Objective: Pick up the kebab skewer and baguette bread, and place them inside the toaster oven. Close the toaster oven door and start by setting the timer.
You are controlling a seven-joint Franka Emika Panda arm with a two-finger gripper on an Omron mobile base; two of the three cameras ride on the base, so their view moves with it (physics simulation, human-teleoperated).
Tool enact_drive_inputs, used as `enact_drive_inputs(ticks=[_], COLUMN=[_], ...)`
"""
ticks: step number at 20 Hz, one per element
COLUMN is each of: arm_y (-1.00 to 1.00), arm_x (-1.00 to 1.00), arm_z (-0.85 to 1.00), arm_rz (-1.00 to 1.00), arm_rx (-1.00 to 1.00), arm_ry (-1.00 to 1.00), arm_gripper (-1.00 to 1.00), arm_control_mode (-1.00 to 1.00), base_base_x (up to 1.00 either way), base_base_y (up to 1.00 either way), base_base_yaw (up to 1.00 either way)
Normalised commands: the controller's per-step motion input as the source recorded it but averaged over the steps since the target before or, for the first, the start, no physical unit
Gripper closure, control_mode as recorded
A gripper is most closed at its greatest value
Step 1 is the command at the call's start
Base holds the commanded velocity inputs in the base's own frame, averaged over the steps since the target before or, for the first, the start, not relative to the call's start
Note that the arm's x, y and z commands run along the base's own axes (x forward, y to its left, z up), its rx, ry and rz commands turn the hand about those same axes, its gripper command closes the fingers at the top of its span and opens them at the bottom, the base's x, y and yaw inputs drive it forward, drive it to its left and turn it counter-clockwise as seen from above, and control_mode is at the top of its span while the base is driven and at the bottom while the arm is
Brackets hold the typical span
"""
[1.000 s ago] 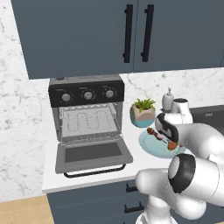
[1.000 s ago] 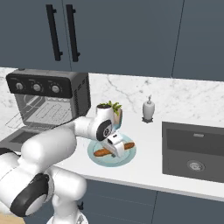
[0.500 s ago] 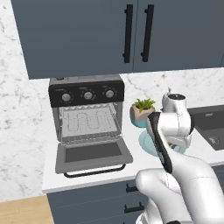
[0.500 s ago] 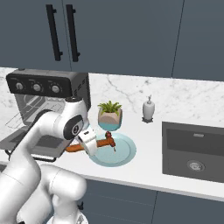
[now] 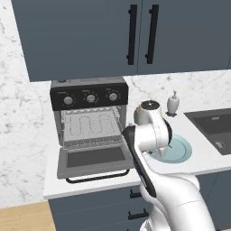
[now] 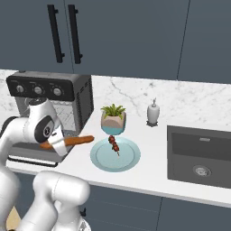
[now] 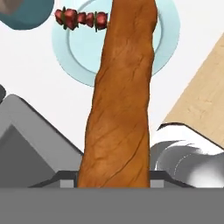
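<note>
From the left the arm blocks the potted plant, from the right the gripper (image 6: 57, 145) seems clamped on the baguette (image 6: 74, 140) lying level beside the oven, and hand view shows it pointing at the skewer (image 7: 81, 19).

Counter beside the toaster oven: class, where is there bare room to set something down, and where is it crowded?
Bare counter lies between the plate and the sink, and along the front edge below the plate. It is crowded behind the plate, where the potted plant stands close to the toaster oven, with the soap bottle further right.
</note>
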Motion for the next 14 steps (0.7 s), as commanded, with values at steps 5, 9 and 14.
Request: enact_drive_inputs(ticks=[5,9,14], arm_y=[1.00,0.80,0.65], arm_x=[0.58,0.75,0.64], arm_z=[0.15,0.18,0.00], arm_rz=[-0.21,-0.05,0.00], arm_rx=[0.00,0.00,0.00], arm_ry=[-0.02,-0.06,-0.07], arm_gripper=[1.00,1.00,1.00], arm_control_mode=[-1.00,-1.00,-1.00], base_base_x=[0.00,0.00,0.00], base_base_y=[0.00,0.00,0.00], base_base_yaw=[0.00,0.00,0.00])
